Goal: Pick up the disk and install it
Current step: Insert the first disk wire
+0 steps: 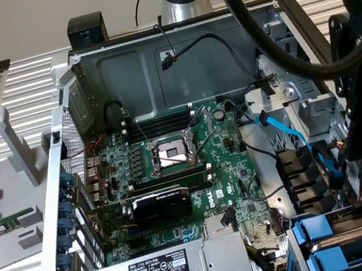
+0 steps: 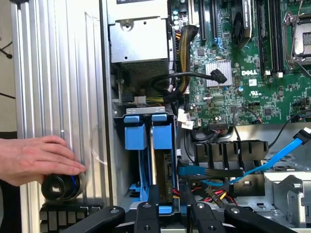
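The disk (image 2: 161,165) in its blue carrier already sits down in the drive bay (image 2: 118,160) of the computer case (image 1: 157,64), and the gripper (image 2: 174,216) is right over it, fingers partly closed around its end, so it looks almost installed.

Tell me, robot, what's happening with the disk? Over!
Gripper down at the bay. Disk in its slot there, blue carrier on. Person's hand outside the case, off to one side. Over.
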`<state>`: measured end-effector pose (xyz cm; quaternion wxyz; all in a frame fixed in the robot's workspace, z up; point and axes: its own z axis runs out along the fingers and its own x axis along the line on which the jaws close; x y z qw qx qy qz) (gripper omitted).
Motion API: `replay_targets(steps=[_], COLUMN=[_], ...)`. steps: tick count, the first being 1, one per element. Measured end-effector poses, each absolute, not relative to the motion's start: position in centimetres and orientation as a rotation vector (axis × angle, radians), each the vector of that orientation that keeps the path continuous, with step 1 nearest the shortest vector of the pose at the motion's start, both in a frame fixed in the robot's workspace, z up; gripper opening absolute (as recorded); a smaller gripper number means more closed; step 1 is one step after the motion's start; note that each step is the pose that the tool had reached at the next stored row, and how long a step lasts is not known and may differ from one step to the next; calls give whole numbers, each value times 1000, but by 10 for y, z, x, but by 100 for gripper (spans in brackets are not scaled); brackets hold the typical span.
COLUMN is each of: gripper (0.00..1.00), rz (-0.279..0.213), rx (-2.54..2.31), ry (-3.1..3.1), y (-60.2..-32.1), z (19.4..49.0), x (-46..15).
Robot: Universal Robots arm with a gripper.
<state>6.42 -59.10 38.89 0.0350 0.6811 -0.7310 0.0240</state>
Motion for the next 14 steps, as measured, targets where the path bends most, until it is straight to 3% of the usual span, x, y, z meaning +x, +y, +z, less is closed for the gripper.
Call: replay_targets(steps=[14], gripper=[31], rz=[86], rx=[2089], ry=[-2242], y=[-588], z=[389], x=[63])
